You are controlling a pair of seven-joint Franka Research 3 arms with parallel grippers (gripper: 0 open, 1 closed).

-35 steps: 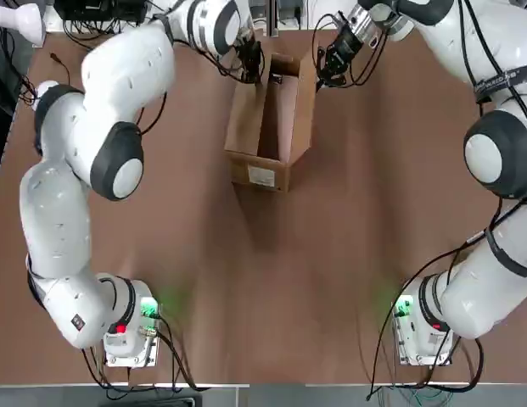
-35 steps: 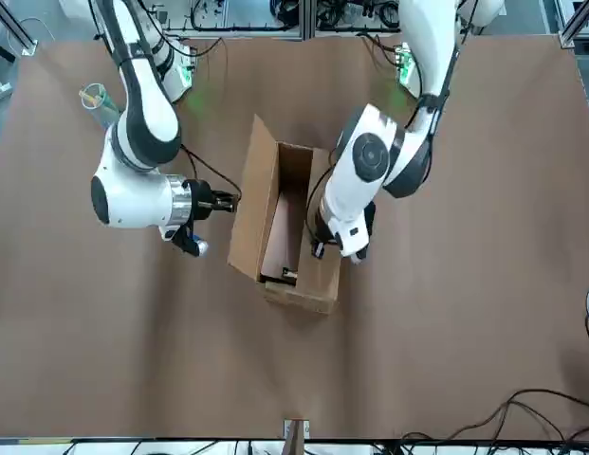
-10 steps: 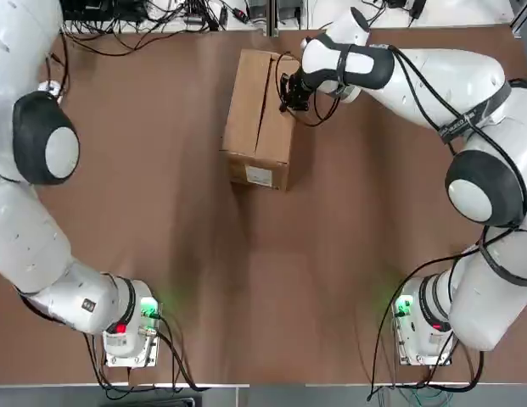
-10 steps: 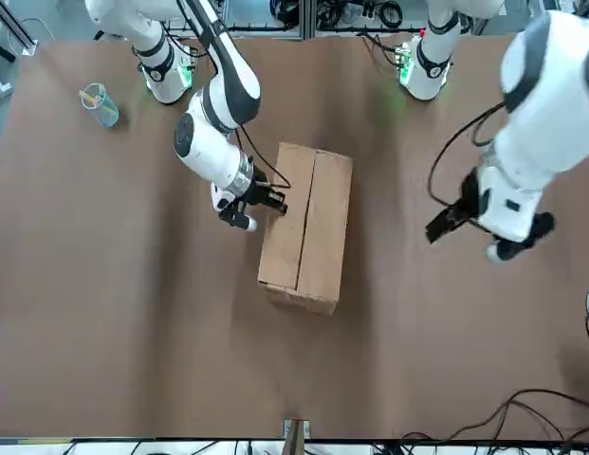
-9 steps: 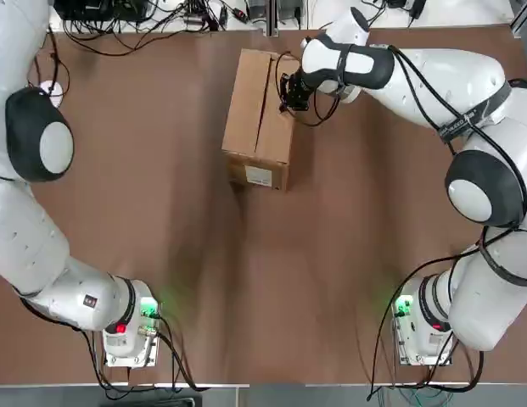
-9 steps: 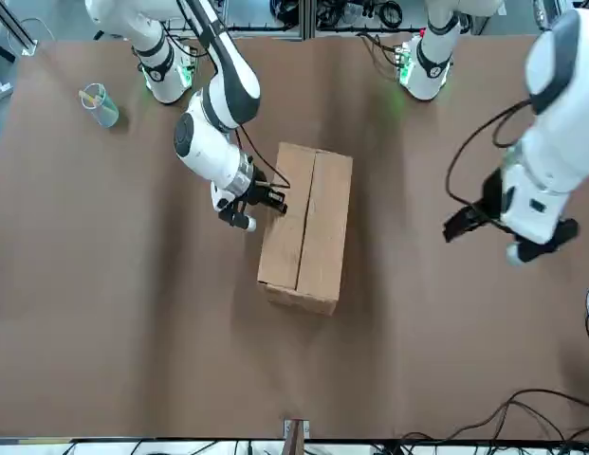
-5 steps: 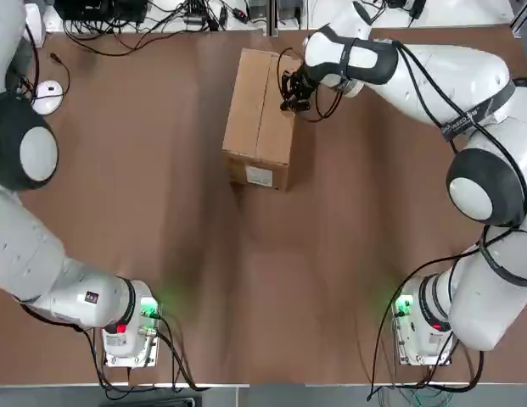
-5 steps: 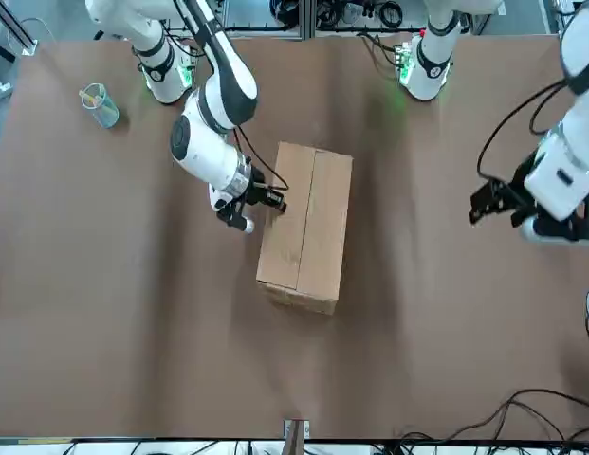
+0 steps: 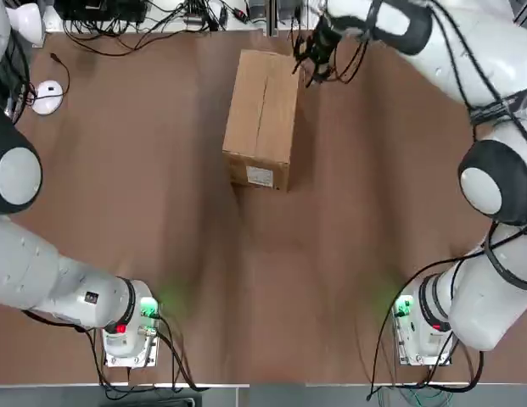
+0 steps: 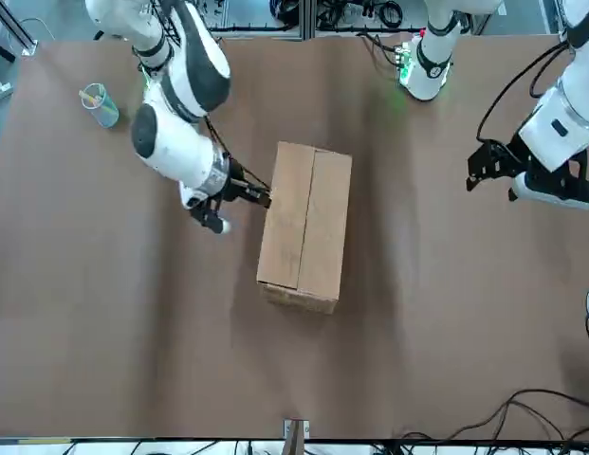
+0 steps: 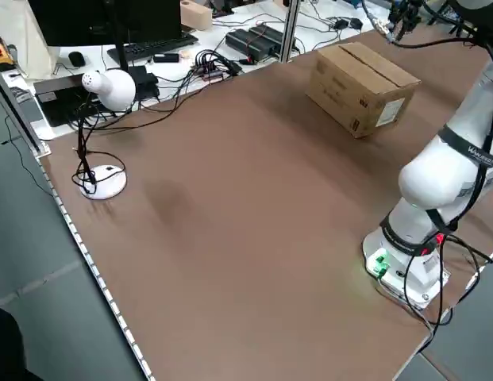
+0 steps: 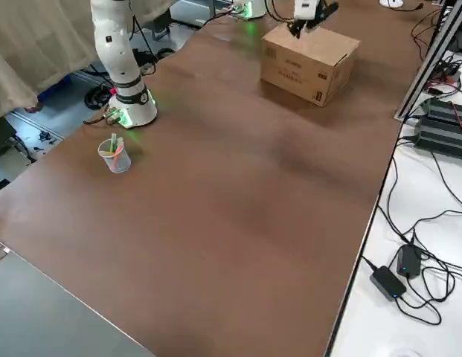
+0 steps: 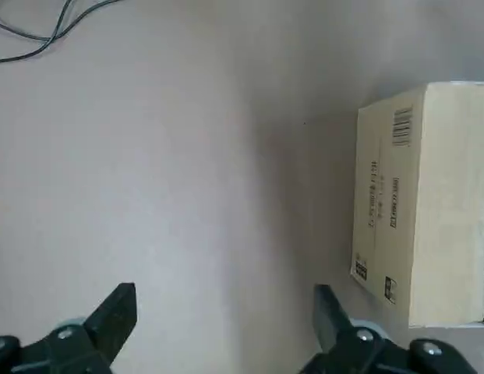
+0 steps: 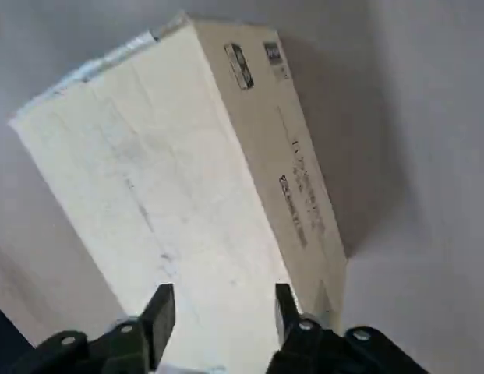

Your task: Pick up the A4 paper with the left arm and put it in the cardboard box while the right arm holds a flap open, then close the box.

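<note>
Box (image 9: pixel 261 114) sitting mid-table, flaps down; paper not visible, presumably inside. Right gripper (image 10: pixel 259 197), jaws spread, hovering at its top edge. Left gripper (image 10: pixel 491 166), jaws spread, well apart. Risk: unsecured flaps springing up.

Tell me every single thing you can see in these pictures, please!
cardboard box: one, brown, flaps shut, mid-table toward the far edge.
white label: one, on the box's end that faces the robot.
plastic cup: one, clear, by the right arm's base.
desk lamp: one, white, off the robot's left side.
computer mouse: one, black, on the desk beyond the table.
table: one, brown.
right gripper: one, black, open, beside the box's top edge.
left gripper: one, black, open, far to the box's left.
</note>
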